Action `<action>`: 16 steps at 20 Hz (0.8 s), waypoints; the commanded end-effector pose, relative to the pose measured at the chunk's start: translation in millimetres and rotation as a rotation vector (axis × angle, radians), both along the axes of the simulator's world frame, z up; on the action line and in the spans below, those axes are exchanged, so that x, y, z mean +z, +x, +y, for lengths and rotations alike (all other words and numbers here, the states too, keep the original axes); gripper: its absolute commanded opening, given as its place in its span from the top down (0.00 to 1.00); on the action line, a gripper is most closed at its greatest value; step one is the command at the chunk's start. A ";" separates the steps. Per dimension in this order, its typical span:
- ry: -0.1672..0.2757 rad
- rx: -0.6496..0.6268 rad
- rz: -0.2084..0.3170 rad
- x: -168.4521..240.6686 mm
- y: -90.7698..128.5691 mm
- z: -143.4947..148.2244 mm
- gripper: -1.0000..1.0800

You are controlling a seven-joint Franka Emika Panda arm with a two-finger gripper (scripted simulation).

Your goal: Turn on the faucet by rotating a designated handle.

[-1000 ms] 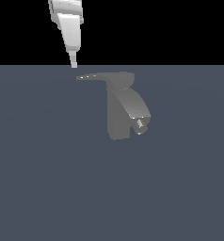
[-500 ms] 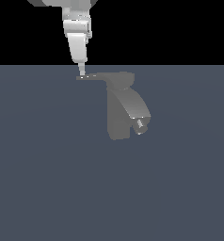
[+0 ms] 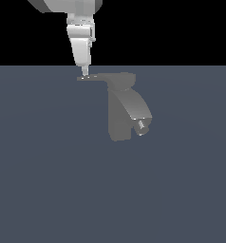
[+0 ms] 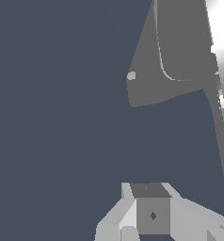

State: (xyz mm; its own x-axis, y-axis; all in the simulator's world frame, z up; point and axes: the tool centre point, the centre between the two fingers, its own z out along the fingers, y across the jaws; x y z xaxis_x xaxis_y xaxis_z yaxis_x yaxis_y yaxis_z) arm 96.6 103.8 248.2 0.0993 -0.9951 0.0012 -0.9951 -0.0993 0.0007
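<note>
Gripper: upper left of the exterior frame, descending from the top edge, tip at the outer end of the handle, touching or just above it; finger state cannot be told. Handle: thin flat blade, long axis horizontal, running rightward from the tip to the round cap. Faucet: centre of frame, upright column, spout curving down to the right, nozzle at its end. Surroundings: plain grey ground; nothing seen obstructing a sideways push.

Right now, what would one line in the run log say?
pincer: at outer end of handle | faucet: upright | grip: unclear
</note>
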 end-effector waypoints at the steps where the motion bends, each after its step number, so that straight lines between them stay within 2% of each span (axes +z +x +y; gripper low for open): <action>1: 0.000 0.000 0.000 0.0 0.0 0.0 1.00; 16: 0.000 0.000 0.000 0.0 -38.5 -1.8 1.00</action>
